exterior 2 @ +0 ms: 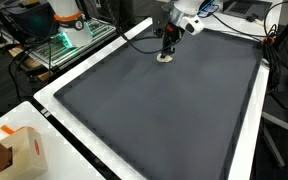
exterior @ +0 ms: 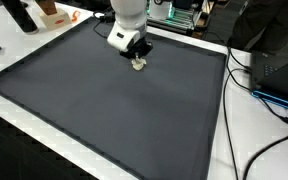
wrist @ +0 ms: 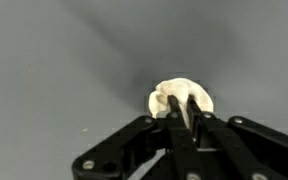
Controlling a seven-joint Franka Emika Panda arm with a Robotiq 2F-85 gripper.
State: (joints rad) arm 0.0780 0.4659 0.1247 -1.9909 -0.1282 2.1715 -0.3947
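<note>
A small cream-white lumpy object [wrist: 179, 94] lies on the dark grey mat [wrist: 54, 60]. In the wrist view my gripper [wrist: 183, 104] comes in from below, and its two black fingers [wrist: 173, 112] stand close together, pinching the object's near part. In both exterior views the gripper [exterior: 137, 57] [exterior 2: 167, 48] points straight down at the far end of the mat [exterior: 114, 110] [exterior 2: 154, 110]. The cream object [exterior: 138, 66] [exterior 2: 165, 58] shows just under the fingertips, against the mat. The part of it between the fingers is hidden.
A white table border [exterior: 229, 110] frames the mat. Black cables [exterior: 252, 72] and dark equipment lie beside it. A cardboard box [exterior 2: 19, 155] sits at a near corner, a wire rack with a green light [exterior 2: 66, 42] stands behind, and an orange item sits beside the box.
</note>
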